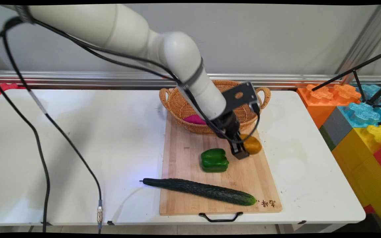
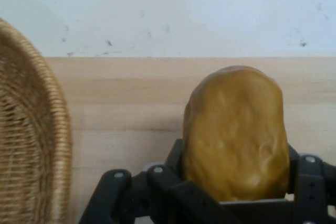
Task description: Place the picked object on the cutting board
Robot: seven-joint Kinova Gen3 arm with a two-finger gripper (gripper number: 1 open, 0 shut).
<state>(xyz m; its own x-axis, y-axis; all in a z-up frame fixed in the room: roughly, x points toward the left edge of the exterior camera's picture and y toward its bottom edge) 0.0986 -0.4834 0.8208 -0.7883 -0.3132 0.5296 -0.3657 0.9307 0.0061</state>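
- One white counter is showing lots of bare room on its left side.
- One wooden board is lying on it.
- One woven basket is sitting at the board's far edge, the arm hiding part of it and of something pink inside.
- One cucumber is lying near the board's front edge, its stem poking off the left side.
- One green pepper is sitting mid-board.
- One brown potato is held above the board's right side, just in front of the basket.
- The end effector is squeezing the potato between both fingers.

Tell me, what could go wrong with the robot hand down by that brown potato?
The potato sits between the fingers of the gripper above the cutting board. It is round and smooth, so it might slip or roll out if it is gripped off-center. The basket is close beside the hand, so a swing that way might bump it. The green pepper is close on the other side and could get nudged.
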